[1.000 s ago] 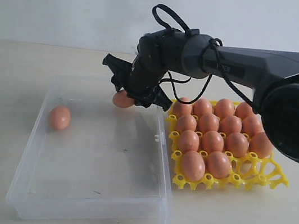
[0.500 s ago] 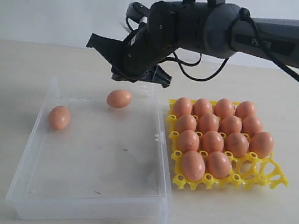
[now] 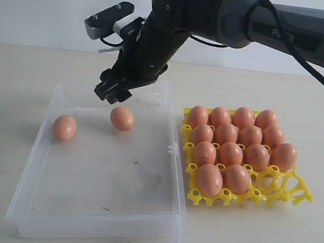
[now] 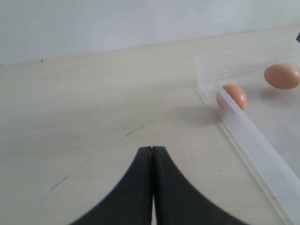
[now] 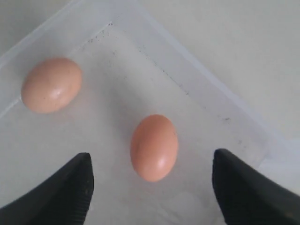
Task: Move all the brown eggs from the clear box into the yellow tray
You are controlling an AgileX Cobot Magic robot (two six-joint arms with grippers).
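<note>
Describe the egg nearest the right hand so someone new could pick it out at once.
Find the clear box left of the yellow tray; it holds only two eggs. The egg lies on the box floor just below the open right hand. Its neighbour sits by the left wall, while this one lies clear of every wall.
</note>
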